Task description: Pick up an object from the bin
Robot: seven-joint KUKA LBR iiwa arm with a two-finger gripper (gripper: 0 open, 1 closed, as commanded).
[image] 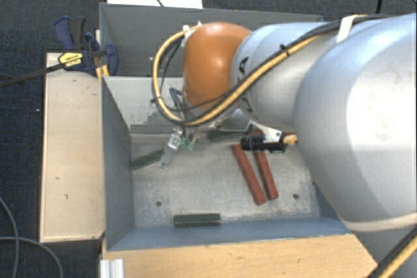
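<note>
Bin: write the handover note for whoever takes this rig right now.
Gripper: low over the bin floor at the back left, under the orange wrist cover. Whether it grips anything cannot be told.
Nearest thing: a dark green strip lying just to the gripper's left, by the left wall.
Others: two reddish-brown bars side by side mid-floor, a black object at their far ends, a dark flat bar by the front wall.
Done: the arm is down in the bin.
Left: nothing is seen lifted yet; a grasp must be confirmed and one thing raised out.
</note>
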